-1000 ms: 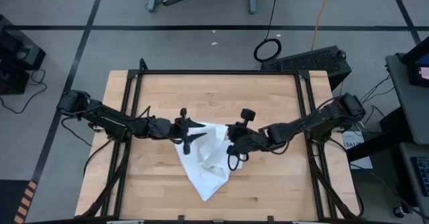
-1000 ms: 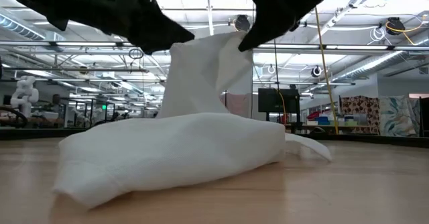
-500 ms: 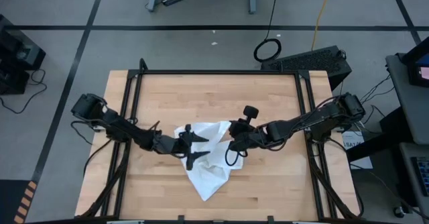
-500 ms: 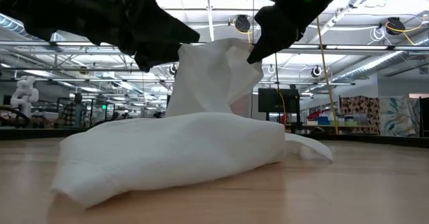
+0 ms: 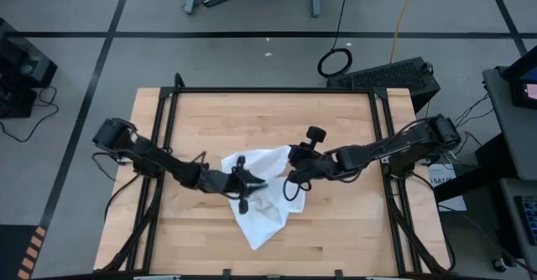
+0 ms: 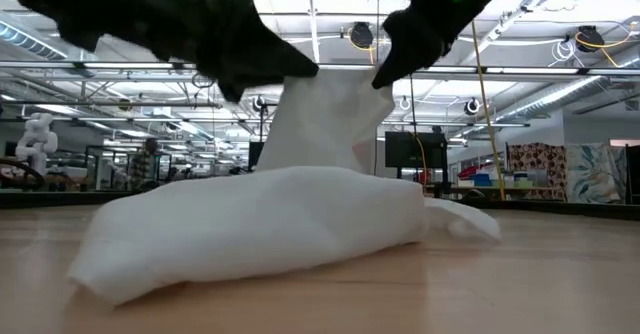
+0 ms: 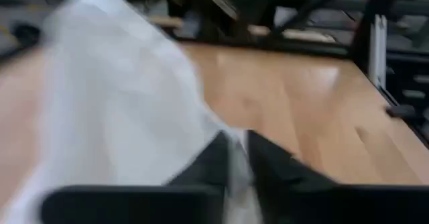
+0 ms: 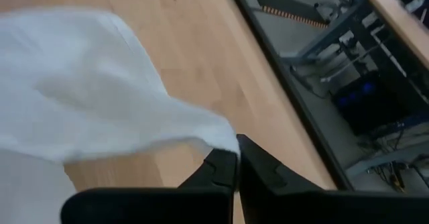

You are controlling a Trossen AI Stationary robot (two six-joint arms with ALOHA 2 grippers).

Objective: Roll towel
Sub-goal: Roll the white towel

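The white towel [image 5: 258,198] lies crumpled in the middle of the wooden table. Its bulk [image 6: 260,224] rests on the tabletop and one part [image 6: 330,114] is raised between both grippers. My left gripper [image 5: 252,184] is over the towel's middle, closing on the cloth; it also shows in the left wrist view [image 7: 236,158]. My right gripper [image 5: 293,168] is at the towel's far right side, shut on the cloth; it also shows in the right wrist view [image 8: 236,158]. My left gripper is closing on a raised part of the towel's edge [image 7: 221,133] with its two fingers, coming from the table's left. The cloth falls away slack from the fingers down to the bulk on the table. One layer or several, I cannot tell. My right gripper pinches a corner of the towel [image 8: 222,138] between its two fingers, coming from the table's right. The corner is lifted off the table, and the cloth runs slack from it to the bulk on the tabletop.
A black frame [image 5: 277,91] runs along the table's far, left and right sides. Bare wood [image 5: 252,121] lies beyond the towel toward the far edge, and more lies near the front edge [image 5: 352,238].
My left gripper has gone toward the table's right and near edges, over the bulk. My right gripper has shifted a little toward the far edge. The raised cloth between them has bunched closer together; the bulk has stayed on the table.
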